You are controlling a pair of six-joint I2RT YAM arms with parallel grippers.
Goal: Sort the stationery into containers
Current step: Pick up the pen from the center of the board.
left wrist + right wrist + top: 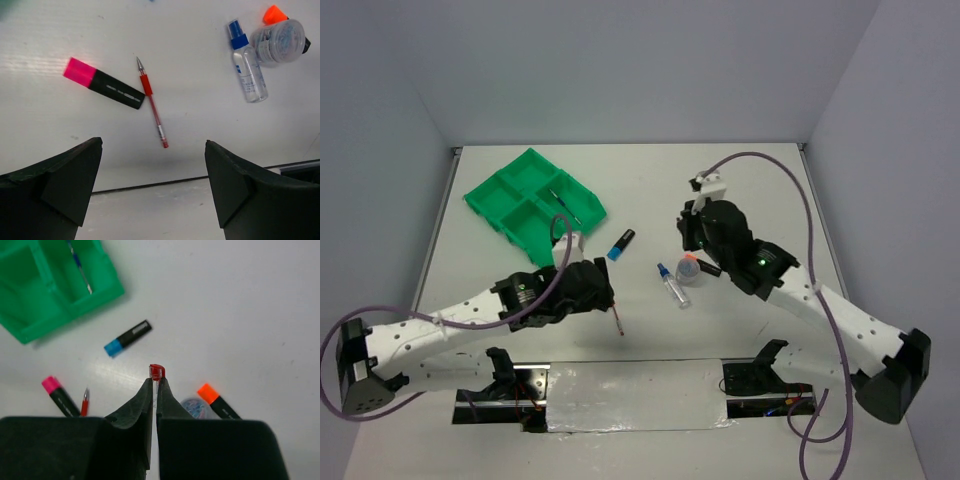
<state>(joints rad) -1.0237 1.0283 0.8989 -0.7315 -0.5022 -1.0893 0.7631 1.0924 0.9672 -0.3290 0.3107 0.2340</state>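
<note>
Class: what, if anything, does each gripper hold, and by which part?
Left gripper: nothing. Right gripper: a thin red-ended item, likely a pen, pinched just below that end.

The right gripper (pixel 154 383) has its two dark fingers pressed together, and a small red piece (pixel 156 371) is pinched at their tips. On the white table (pixel 250 315) behind, a green tray (pixel 50 324) stands at the upper left, with a blue pen (pixel 79 267) lying in one compartment. Just near its corner lies a blue-ended highlighter (pixel 128 337). At the left, a pink-ended highlighter (pixel 58 395) and the tip of a red pen (pixel 85 403) are close together. At the right, an orange-ended highlighter (pixel 217 400) lies beside a clear round thing (pixel 194 408), partly hidden by a finger
</note>
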